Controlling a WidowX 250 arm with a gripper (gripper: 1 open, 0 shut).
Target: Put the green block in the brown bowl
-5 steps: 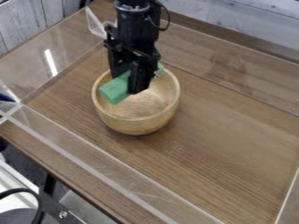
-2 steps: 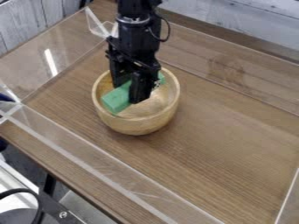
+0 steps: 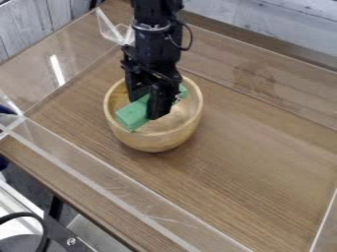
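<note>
The brown bowl (image 3: 161,133) stands left of centre on the wooden table. My black gripper (image 3: 153,102) reaches straight down into it from above. Its fingers are shut on the green block (image 3: 134,114), which sits tilted inside the bowl, its near end up by the bowl's rim on the front left. The middle of the block is hidden behind the fingers.
Clear acrylic walls (image 3: 53,69) fence the wooden table (image 3: 263,148) on its sides, with a white corner bracket (image 3: 8,114) at the left edge. Grey boards run behind the table.
The gripper has sunk a little deeper into the bowl with the green block, which now lies lower inside the bowl than a second ago.
</note>
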